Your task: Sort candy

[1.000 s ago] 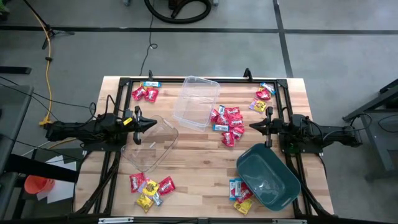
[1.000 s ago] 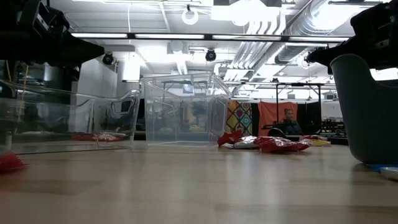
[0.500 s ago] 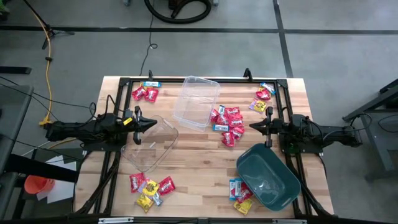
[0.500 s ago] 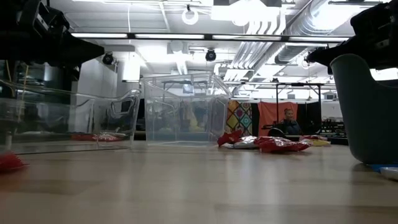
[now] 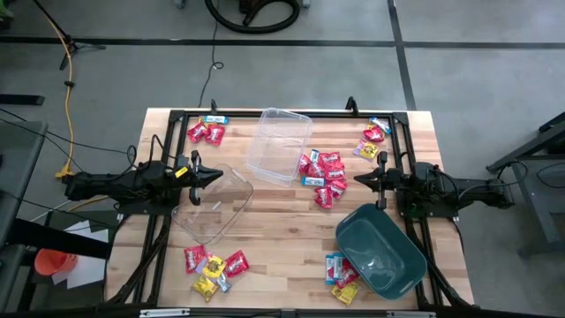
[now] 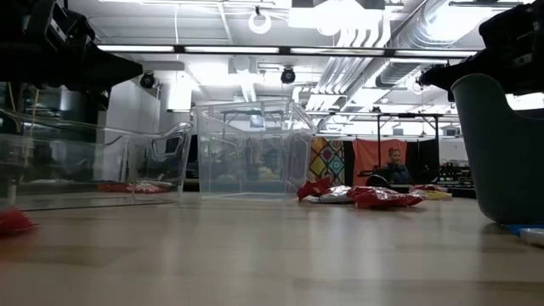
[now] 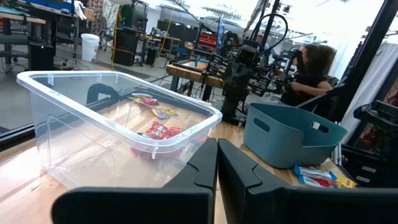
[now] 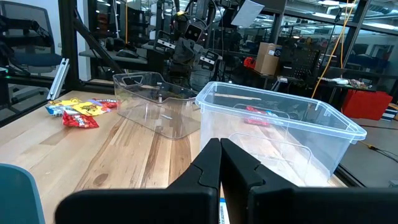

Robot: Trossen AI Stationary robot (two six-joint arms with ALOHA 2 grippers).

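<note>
Left gripper (image 5: 217,176) sits at centre-left, fingers pressed together, holding nothing; right gripper (image 5: 358,179) at centre-right, likewise closed and empty. Small flat red, yellow and blue-white candy packets (image 5: 323,170) lie in piles at centre, upper left, upper right, lower left and lower right.

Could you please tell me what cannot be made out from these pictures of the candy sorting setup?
- Candy beside the teal bin: high view, the bin's rim covers part of the pile.
- Candy wording: every view, packets too small to read.
- Bin's inside: low view, its wall hides it.
- Candy behind the clear tub: left wrist view, blurred by the plastic wall.
- Left pincer: low view, cut off by the top edge.
</note>
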